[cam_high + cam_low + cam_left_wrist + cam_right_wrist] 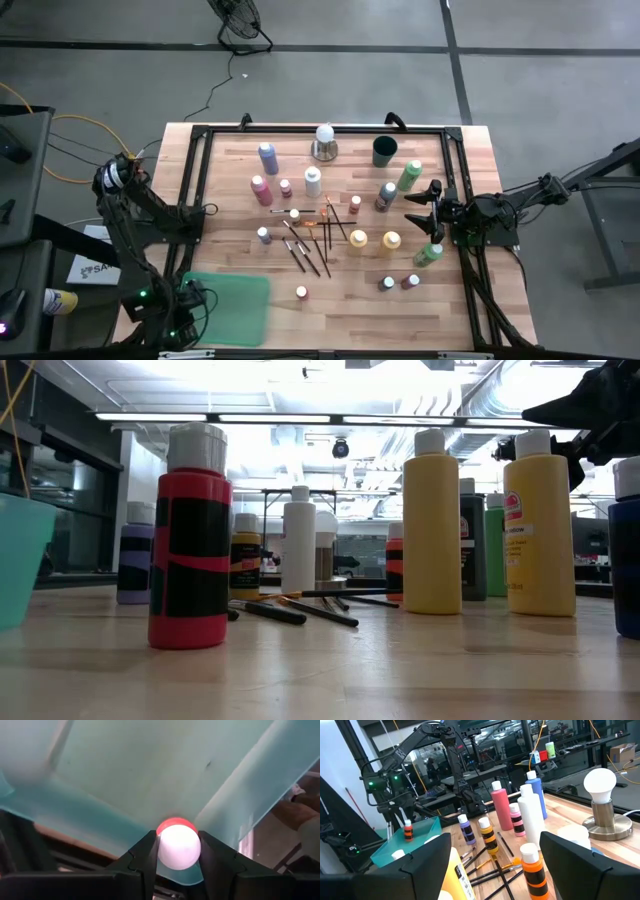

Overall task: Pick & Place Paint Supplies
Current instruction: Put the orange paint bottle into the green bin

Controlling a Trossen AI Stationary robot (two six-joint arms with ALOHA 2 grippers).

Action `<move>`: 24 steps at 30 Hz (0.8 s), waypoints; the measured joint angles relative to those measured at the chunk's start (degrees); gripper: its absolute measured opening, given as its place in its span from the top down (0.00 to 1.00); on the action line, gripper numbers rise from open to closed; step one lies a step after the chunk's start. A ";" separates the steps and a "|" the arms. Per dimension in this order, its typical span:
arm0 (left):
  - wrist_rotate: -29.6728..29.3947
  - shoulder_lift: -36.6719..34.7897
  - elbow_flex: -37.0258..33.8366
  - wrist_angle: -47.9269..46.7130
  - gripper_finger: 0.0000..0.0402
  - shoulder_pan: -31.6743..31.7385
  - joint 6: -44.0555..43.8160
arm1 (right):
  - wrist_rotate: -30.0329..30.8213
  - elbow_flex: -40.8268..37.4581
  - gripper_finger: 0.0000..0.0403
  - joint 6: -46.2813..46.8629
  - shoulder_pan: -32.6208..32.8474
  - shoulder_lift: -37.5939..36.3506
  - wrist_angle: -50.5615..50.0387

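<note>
While the left gripper hangs over the green bin at the lower left of the overhead frame, its fingers are clamped on a small red paint bottle, cap up, apparently ready to drop it in. At the right of the frame, the right gripper waits with its fingers spread wide above the remaining bottles and brushes, held still and pointing level.
</note>
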 joint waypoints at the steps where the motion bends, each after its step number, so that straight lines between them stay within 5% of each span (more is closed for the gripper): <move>1: 0.05 0.00 0.21 -0.13 0.71 -0.28 -0.24 | 0.00 0.00 0.26 -0.01 0.00 0.00 0.00; 11: -0.48 -0.08 3.54 -0.10 0.71 -1.77 -6.46 | 0.01 0.01 0.26 -0.02 -0.01 0.00 0.00; 24: -8.79 -0.07 4.46 -7.67 0.71 -2.51 -15.17 | 0.00 0.01 0.26 -0.02 0.00 0.00 0.00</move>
